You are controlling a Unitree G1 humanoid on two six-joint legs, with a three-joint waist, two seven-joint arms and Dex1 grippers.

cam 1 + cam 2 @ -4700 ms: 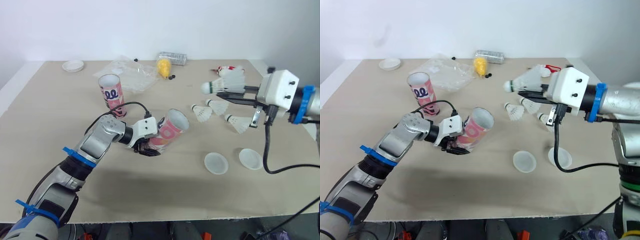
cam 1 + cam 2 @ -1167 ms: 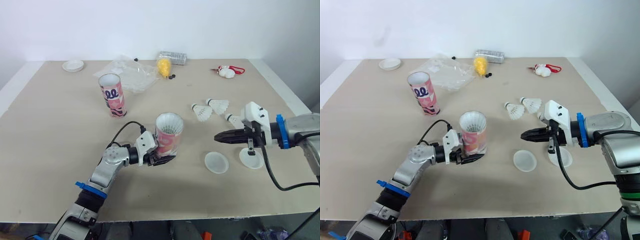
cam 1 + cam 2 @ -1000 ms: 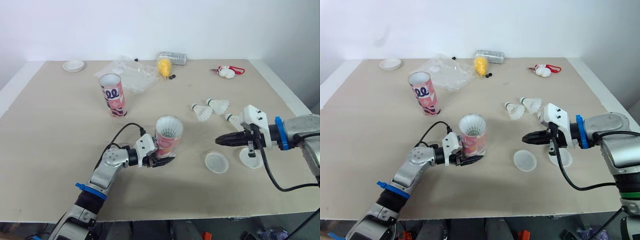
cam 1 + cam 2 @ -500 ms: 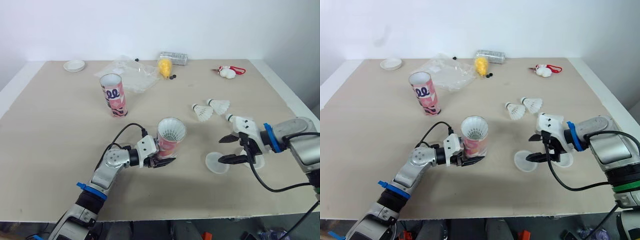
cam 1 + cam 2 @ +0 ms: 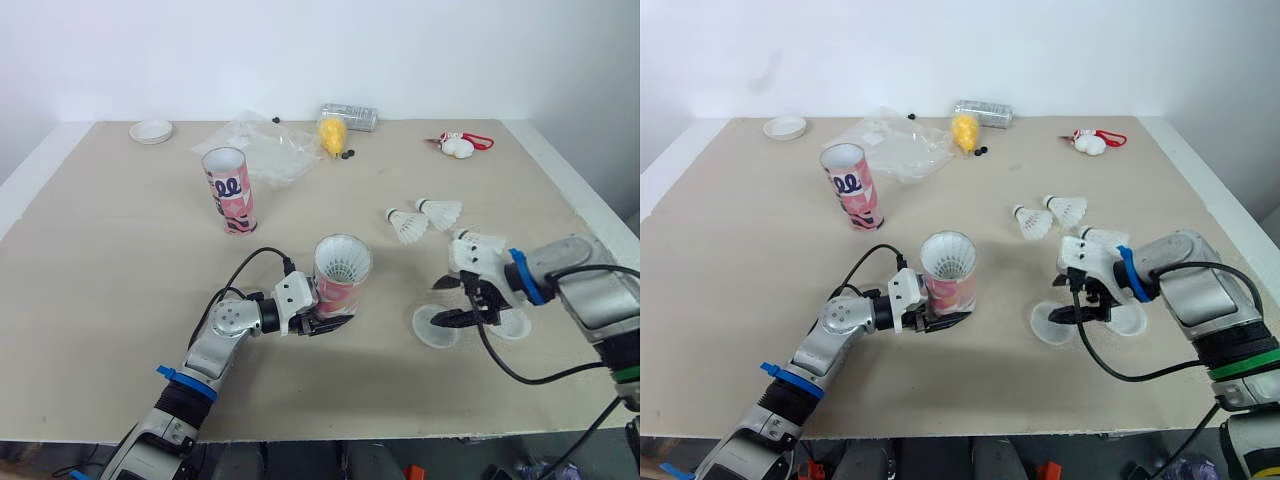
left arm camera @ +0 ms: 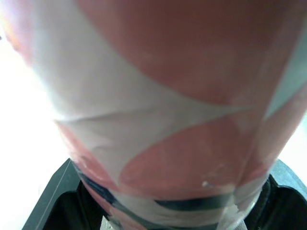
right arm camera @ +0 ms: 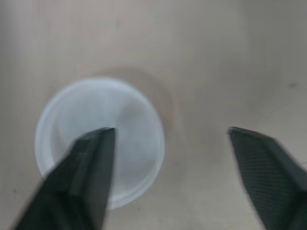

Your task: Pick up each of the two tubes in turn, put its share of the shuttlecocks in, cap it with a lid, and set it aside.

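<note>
A beige table (image 5: 100, 260) is holding badminton gear. At the far left corner a small white dish (image 5: 152, 131) is sitting. Right of it, one of the two pink tubes, the standing tube (image 5: 229, 190), is resting upright, its side printed with dark looping letters that cannot be read as a word. Behind it, a crumpled clear plastic bag (image 5: 262, 150) is lying flat. Toward the middle, the left gripper (image 5: 328, 320) is pinching the second tube, the held tube (image 5: 338, 290), near its base and keeping it roughly upright. White feathers of a shuttlecock (image 5: 343, 264) are showing in its open mouth, and no writing is readable on it. At the far edge, a yellow object (image 5: 332, 133) and a silvery packet (image 5: 348, 116) are lying. Further right, three loose shuttlecocks are lying: two together (image 5: 405, 225) (image 5: 440, 211) and a third (image 5: 484, 240) just behind the right arm. Two round translucent lids are lying flat: the near lid (image 5: 437, 328) and a second lid (image 5: 518, 326), partly hidden by that arm. The right gripper (image 5: 437, 303) is hovering with fingers spread, one fingertip (image 7: 96, 143) over the near lid. A red-and-white trinket (image 5: 460, 146) is lying at the far right.
</note>
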